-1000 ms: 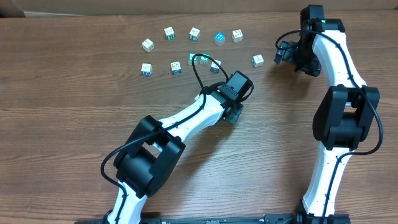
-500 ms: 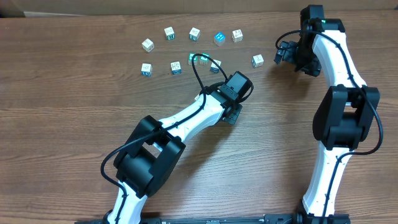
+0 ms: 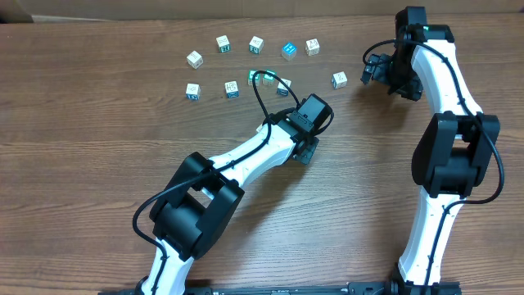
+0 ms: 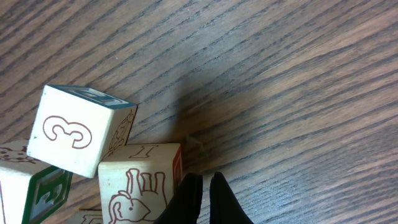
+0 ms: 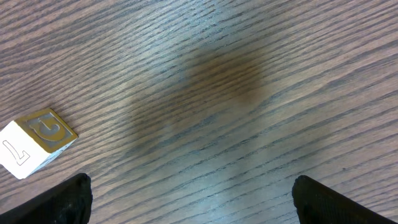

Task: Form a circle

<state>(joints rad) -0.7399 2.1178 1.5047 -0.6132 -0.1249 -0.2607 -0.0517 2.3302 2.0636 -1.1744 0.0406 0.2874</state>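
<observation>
Several small whitish letter cubes lie in a loose ring at the far middle of the table, among them cubes at the left [image 3: 194, 58], at the top [image 3: 256, 44] and at the lower side [image 3: 232, 88]. My left gripper [image 4: 203, 182] is shut with nothing in it, its tips on the wood right against an elephant cube [image 4: 140, 183]; a "3" cube [image 4: 74, 130] leans just beyond. From overhead the left gripper [image 3: 291, 97] sits beside the cube [image 3: 284, 86]. My right gripper [image 5: 193, 190] is open over bare wood, its fingers [image 3: 373, 69] right of a lone cube [image 3: 339, 79], also seen as the "7" cube [image 5: 37, 142].
A solid bright-blue cube [image 3: 288, 50] sits in the top row between whitish ones. The left arm [image 3: 246, 156] stretches diagonally across the table's middle, its cable [image 3: 258, 90] looping over the cubes. The right arm [image 3: 446, 123] stands along the right side.
</observation>
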